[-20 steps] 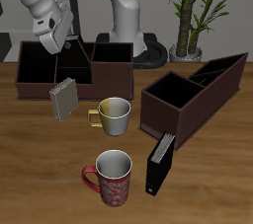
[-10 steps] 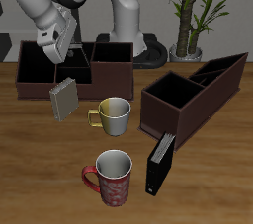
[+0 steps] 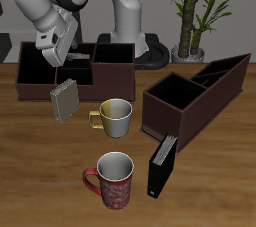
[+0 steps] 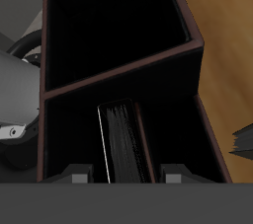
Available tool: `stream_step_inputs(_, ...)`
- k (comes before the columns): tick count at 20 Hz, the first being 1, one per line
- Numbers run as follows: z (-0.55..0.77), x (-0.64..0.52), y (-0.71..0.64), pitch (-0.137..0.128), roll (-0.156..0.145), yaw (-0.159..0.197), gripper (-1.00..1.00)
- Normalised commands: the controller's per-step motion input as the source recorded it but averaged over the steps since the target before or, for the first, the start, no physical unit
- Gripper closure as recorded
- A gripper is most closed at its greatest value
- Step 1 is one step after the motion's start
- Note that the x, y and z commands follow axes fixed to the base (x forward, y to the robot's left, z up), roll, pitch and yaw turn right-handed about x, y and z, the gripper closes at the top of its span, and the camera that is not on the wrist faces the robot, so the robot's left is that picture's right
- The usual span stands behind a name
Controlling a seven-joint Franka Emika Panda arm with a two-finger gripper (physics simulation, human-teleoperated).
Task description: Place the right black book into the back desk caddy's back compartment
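Note:
The right black book (image 4: pixel 119 147) stands on edge inside a compartment of the back desk caddy (image 4: pixel 193 55), with its pale page edge showing. My gripper (image 4: pixel 124 179) is directly above it, with its fingers apart on either side of the book and not touching it. In the exterior view my gripper (image 3: pixel 55 57) hangs over one end of the low, wide dark-brown caddy (image 3: pixel 35 89) at the table's back. Only the book's pale top edge shows there, just right of the gripper.
The other black book (image 3: pixel 160 166) stands near the table's front edge. A grey patterned book (image 3: pixel 65 99) leans before the caddy. An olive mug (image 3: pixel 116 118), a red patterned mug (image 3: pixel 114 178), a long narrow caddy (image 3: pixel 195 96) and a plant (image 3: pixel 195 16) are also here.
My gripper has shifted a little along the caddy toward its outer end and stays just above it. The right black book now sits lower in its compartment; nothing else on the table has moved.

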Motion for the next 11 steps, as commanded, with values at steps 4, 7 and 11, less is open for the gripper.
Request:
stream_step_inputs(4, 0.08, -0.04, 0.0, -0.013, 0.001, -0.012, -1.0)
stream_step_inputs(7, 0.2, 0.02, 0.08, -0.028, 0.006, -0.015, -1.0)
stream_step_inputs(11, 0.26, 0.0, -0.02, -0.053, -0.013, -0.05, -1.0)
